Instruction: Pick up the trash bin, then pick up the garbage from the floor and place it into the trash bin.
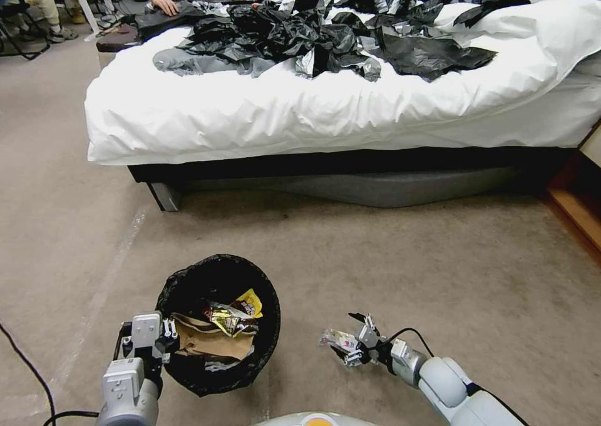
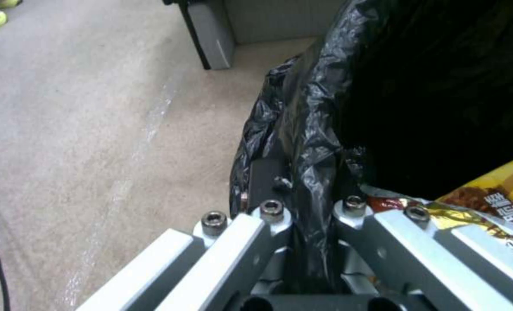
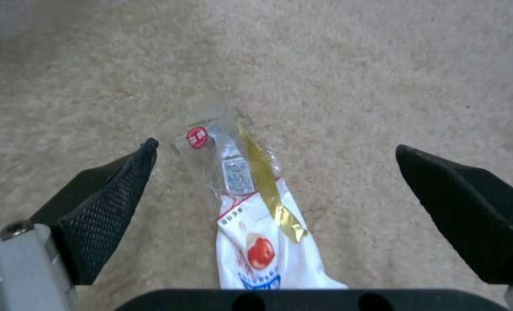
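One red-white packet point(image 3: 251, 216) lies between the spread fingers of the right gripper point(image 3: 273, 190); closing comes next, while the left gripper point(image 2: 308, 216) clamps the trash bin point(image 1: 188, 288) rim.

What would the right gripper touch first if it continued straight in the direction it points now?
Most likely the red-white packet, which lies on the carpet between the open fingers of the right gripper. Depth is unclear; behind it is carpet.

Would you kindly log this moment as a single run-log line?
left end effector: shut on trash bin rim | right end effector: open around red-white packet on carpet | bin holds wrappers, paper bag
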Motion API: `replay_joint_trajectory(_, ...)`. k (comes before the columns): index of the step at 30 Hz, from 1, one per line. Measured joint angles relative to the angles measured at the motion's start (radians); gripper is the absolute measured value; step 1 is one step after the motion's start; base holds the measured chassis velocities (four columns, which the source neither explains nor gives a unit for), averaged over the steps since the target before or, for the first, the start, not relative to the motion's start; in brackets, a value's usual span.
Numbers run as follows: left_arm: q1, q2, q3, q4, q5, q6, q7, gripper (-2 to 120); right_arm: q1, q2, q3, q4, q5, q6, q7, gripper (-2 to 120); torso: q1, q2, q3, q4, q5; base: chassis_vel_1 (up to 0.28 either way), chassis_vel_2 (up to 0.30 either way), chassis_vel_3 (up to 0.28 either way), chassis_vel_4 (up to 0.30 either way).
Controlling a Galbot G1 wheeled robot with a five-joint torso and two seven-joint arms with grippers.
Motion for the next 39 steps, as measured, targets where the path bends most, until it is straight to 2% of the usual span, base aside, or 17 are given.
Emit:
replay_joint_trajectory(4,0.008,-0.006,0.009,-0.001,0.006,-0.007,0.000,0,0.018,0.055,0.011,-0.059,-0.026,0.008,-0.003,100,0.000,0.000,0.000,0.0000,0.0000,0.000,0.000,0.000,0.000)
replay_joint_trajectory(10,0.015,-0.007,0.000,-0.004,0.006,-0.016,0.001,0,0.020,0.084,0.025,-0.111,-0.057,0.020,-0.004,100,0.000,0.000,0.000,0.0000,-0.0001,0.000,0.000,0.000,0.000)
replay_joint_trajectory(13,0.016,-0.006,-0.007,-0.004,0.003,-0.018,0.001,0,0.020,0.090,0.031,-0.127,-0.062,0.027,-0.006,96,0.000,0.000,0.000,-0.0001,-0.0001,0.000,0.000,0.000,0.000)
replay_joint_trajectory(16,0.016,-0.006,-0.009,-0.004,0.001,-0.019,0.001,0,0.023,0.097,0.040,-0.147,-0.063,0.041,-0.019,81,0.000,0.000,0.000,0.0000,-0.0003,0.000,0.000,0.000,0.000)
replay_joint_trajectory(20,0.015,-0.006,-0.009,-0.004,0.001,-0.020,0.003,0,0.023,0.101,0.044,-0.156,-0.063,0.047,-0.021,71,0.000,0.000,0.000,-0.0002,0.0000,0.000,0.000,0.000,0.000)
replay_joint_trajectory(22,0.014,-0.005,-0.011,-0.004,0.000,-0.020,0.004,0,0.020,0.102,0.047,-0.156,-0.063,0.049,-0.021,61,0.000,0.000,0.000,0.0001,0.0001,0.000,0.000,0.000,0.000)
replay_joint_trajectory(24,0.013,-0.005,-0.013,-0.004,-0.001,-0.020,0.005,0,0.019,0.102,0.047,-0.155,-0.063,0.049,-0.021,58,0.000,0.000,0.000,0.0001,0.0002,0.000,0.000,0.000,0.000)
replay_joint_trajectory(26,0.009,-0.003,-0.016,-0.003,-0.004,-0.020,0.005,0,0.019,0.099,0.052,-0.152,-0.061,0.049,-0.021,46,0.000,0.000,0.000,0.0002,0.0003,0.000,0.000,0.000,0.000)
replay_joint_trajectory(27,0.009,-0.003,-0.016,-0.003,-0.004,-0.020,0.005,0,0.019,0.099,0.052,-0.152,-0.061,0.049,-0.021,46,0.000,0.000,0.000,0.0002,0.0003,0.000,0.000,0.000,0.000)
replay_joint_trajectory(29,0.004,-0.002,-0.015,0.001,-0.006,-0.019,0.006,0,0.021,0.096,0.060,-0.150,-0.057,0.046,-0.016,34,0.000,0.000,0.000,0.0000,-0.0003,0.000,0.000,0.000,0.000)
replay_joint_trajectory(30,0.004,-0.002,-0.015,0.001,-0.006,-0.019,0.006,0,0.021,0.096,0.060,-0.150,-0.057,0.046,-0.016,34,0.000,0.000,0.000,0.0000,-0.0003,0.000,0.000,0.000,0.000)
replay_joint_trajectory(33,0.000,-0.003,-0.014,0.006,-0.006,-0.018,0.006,0,0.019,0.092,0.063,-0.146,-0.054,0.044,-0.012,21,0.000,0.000,0.000,-0.0001,-0.0002,0.000,0.000,0.000,0.000)
replay_joint_trajectory(35,-0.002,-0.003,-0.014,0.006,-0.007,-0.017,0.006,0,0.018,0.091,0.063,-0.145,-0.053,0.044,-0.011,18,0.000,0.000,0.000,-0.0001,-0.0003,0.000,0.000,0.000,0.000)
replay_joint_trajectory(37,-0.007,-0.001,-0.015,0.008,-0.009,-0.014,0.006,0,0.015,0.088,0.068,-0.143,-0.051,0.044,-0.009,4,0.000,0.000,0.000,-0.0001,-0.0001,0.000,0.000,0.000,0.000)
replay_joint_trajectory(39,-0.009,0.000,-0.015,0.008,-0.010,-0.013,0.006,0,0.015,0.087,0.069,-0.142,-0.049,0.044,-0.008,2,0.000,0.000,0.000,-0.0001,-0.0002,0.000,0.000,0.000,0.000)
